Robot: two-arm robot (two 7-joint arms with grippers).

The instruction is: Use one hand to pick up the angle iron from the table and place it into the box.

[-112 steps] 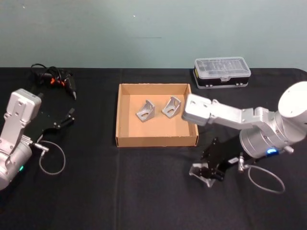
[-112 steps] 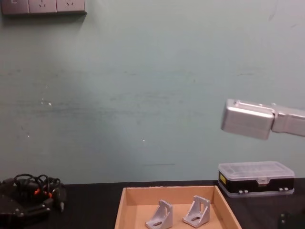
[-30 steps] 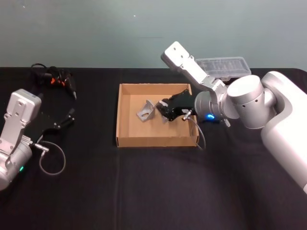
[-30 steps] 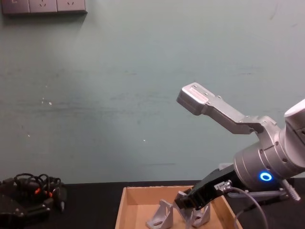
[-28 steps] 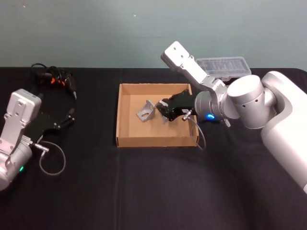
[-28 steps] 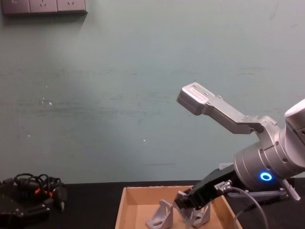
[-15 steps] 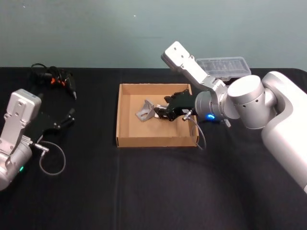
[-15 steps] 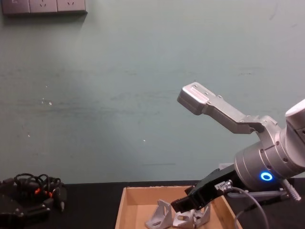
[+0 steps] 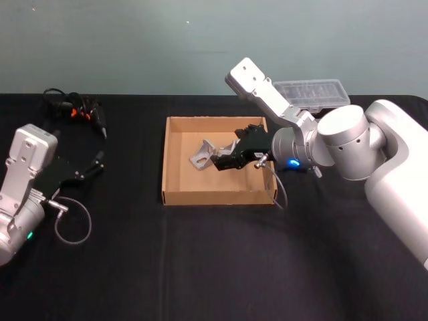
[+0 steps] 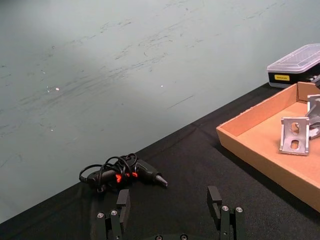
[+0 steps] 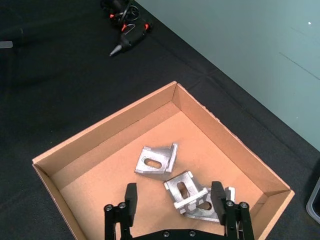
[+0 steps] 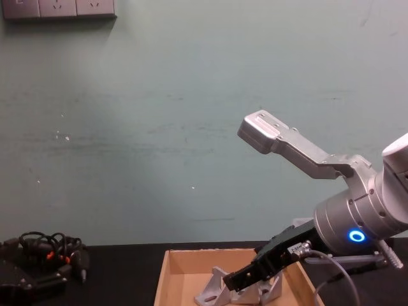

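Observation:
The tan box sits mid-table. My right gripper hovers inside it, open, with nothing between its fingers. Three grey angle irons lie on the box floor: one angle iron apart toward the box's middle, a second angle iron just below the right gripper and leaning on a third angle iron. From the chest, the right gripper hangs just over the irons. My left gripper is parked open at the table's left, also seen as the left gripper.
A clear-lidded plastic case stands behind the box on the right, partly behind my right arm. A black tool with orange marks and coiled cable lies at the back left. A loose cable loop hangs by the left arm.
The right gripper carried an angle iron from the front right of the table into the box. Its fingers have since spread and the iron now lies on the box floor.

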